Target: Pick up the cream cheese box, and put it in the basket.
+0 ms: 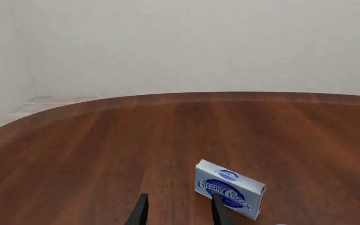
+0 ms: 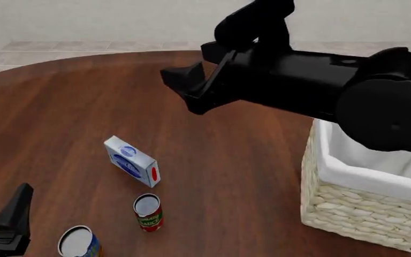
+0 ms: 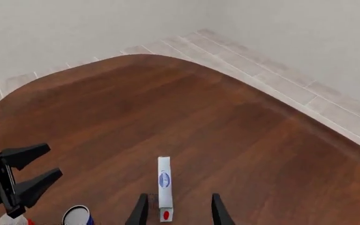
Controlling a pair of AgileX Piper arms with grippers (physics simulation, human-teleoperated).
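The cream cheese box (image 2: 130, 160) stands on its long edge on the brown table, left of centre, with its red oval end facing the near side. In the left wrist view the cream cheese box (image 1: 230, 189) is just ahead of one finger, off to the side of the gap of my open left gripper (image 1: 180, 213). My left gripper (image 2: 0, 209) sits low at the near left corner. My right gripper (image 2: 184, 88) hangs open high over the table, beyond the box. Its wrist view shows the box (image 3: 163, 187) edge-on below the open right gripper (image 3: 178, 211). The basket (image 2: 348, 198) stands at the right.
A red-labelled can (image 2: 148, 212) stands upright just in front of the box. A blue-labelled can (image 2: 77, 242) stands near the front edge beside my left gripper. The right arm's dark bulk stretches above the basket. The table's rounded far edge (image 2: 84, 56) meets tiled floor.
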